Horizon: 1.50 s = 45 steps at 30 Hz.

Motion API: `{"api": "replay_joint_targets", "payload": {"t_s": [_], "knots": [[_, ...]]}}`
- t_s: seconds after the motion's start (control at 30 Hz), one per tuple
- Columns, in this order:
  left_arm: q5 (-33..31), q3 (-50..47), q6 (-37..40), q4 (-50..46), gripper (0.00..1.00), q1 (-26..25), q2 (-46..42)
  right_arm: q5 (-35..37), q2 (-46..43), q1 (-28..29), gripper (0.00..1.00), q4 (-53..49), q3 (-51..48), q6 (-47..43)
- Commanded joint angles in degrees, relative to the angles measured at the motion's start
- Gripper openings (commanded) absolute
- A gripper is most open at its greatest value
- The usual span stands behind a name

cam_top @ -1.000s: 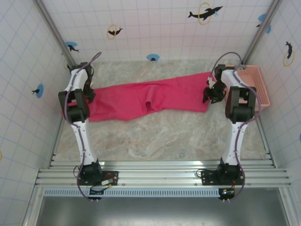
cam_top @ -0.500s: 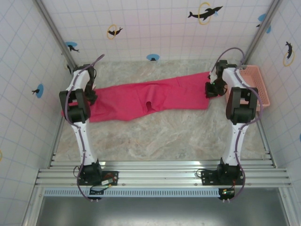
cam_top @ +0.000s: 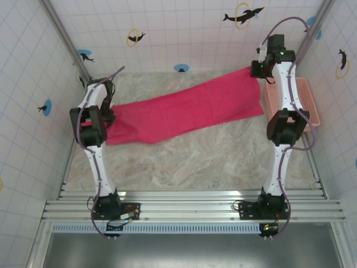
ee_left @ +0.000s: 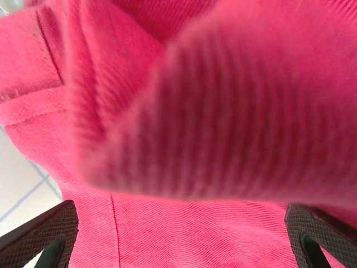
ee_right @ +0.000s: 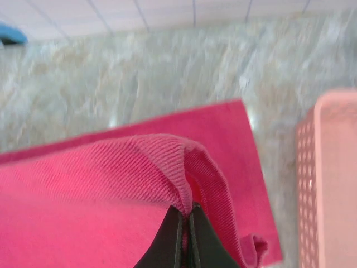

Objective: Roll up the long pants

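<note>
Overhead, the long pants are lying across the table, their right end hanging raised near the basket (the right gripper is pinching a fold there). The left gripper is standing wide open over the other end.

The table has a beige, marble-patterned top. Across its far half lie the long pants, stretched from the left edge toward the far right corner, with their right end raised off the surface. A pale pink lattice basket sits at the right edge.
</note>
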Motion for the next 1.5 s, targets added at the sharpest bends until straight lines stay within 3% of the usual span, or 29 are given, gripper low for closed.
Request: {"api": "replay_joint_targets", "payload": {"t_s": [0.0,0.23,0.43,0.57,0.83,1.0,1.47], "knots": [[-1.5,-1.1,0.8,-2.8,0.97,-0.4,-3.7,4.0,9.8,-1.0,0.00,-1.0,6.5,2.7],[-2.1,-0.8,-0.5,-5.0,0.97,-0.6,-4.6,5.0,20.1,-1.1,0.05,7.2,10.6,10.1],[-3.1,-0.2,-1.5,-6.5,0.97,-0.6,-5.6,6.7,22.2,-1.3,0.49,10.5,12.0,12.6],[-2.6,0.1,-2.6,-7.3,0.97,-0.6,-5.8,7.2,19.3,-2.6,0.58,7.1,11.7,9.8],[-2.0,0.5,-3.4,-7.1,0.97,-1.6,-5.9,3.0,12.1,-5.0,0.61,0.0,2.1,5.7],[-1.8,0.6,-3.5,-6.9,0.97,-2.1,-5.5,-0.6,8.0,-6.7,0.61,4.6,-8.4,7.8],[-1.8,2.1,-3.3,-8.1,0.98,-2.9,-4.0,-5.7,13.2,-6.2,0.56,4.8,-9.3,9.5]]}}
